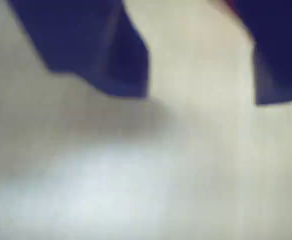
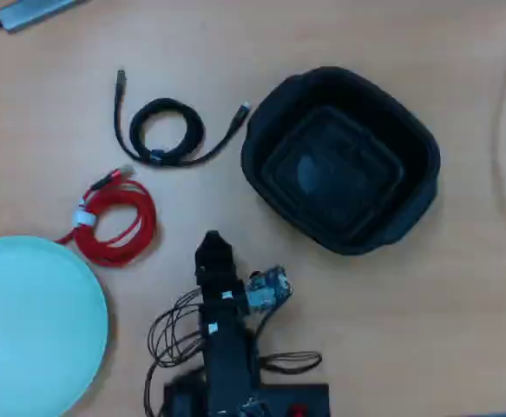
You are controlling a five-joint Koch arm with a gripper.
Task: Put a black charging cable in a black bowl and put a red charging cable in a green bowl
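Between red charging cable (image 2: 114, 221) and black bowl (image 2: 339, 161), bare table (image 2: 196, 195).

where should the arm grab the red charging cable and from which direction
Probably the red charging cable is best gripped across its bundled ring, on the bare right side of the coil in the overhead view, away from the white tie. It lies flat on the table, so come straight down from above, jaws straddling the bundled strands.
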